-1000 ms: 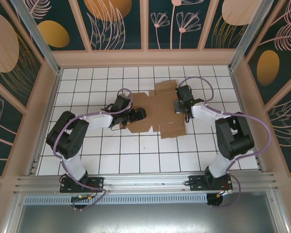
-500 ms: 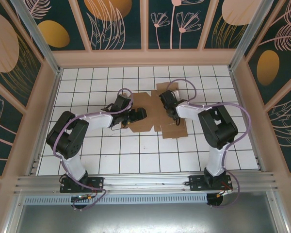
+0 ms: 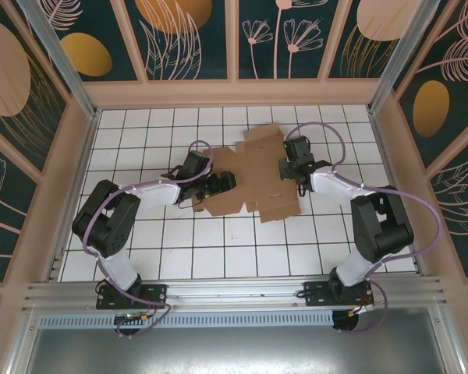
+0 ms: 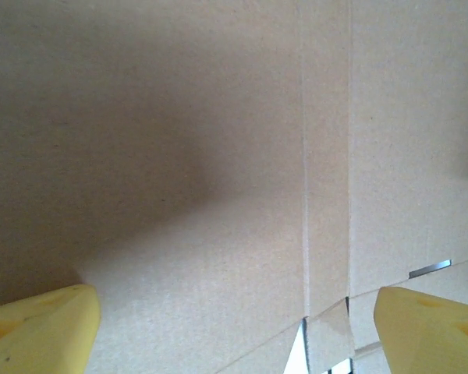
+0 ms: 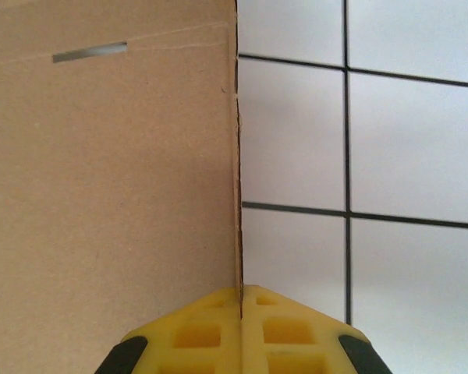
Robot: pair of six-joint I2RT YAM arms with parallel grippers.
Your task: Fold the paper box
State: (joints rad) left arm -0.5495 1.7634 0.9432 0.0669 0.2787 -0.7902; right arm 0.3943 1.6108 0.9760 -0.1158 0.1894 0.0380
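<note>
As left pincer [image 4: 234, 323] gapes, right pincer [image 5: 242, 300] pinches paper box [image 5: 109, 179]

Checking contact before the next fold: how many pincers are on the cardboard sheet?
2. The left pincer, open, sits over the left side of the paper box; the right pincer is shut on its right edge.

Black-white arms [image 3: 152, 191], purple cables [image 3: 409, 195], yellow fingertips [image 4: 39, 327].
</note>
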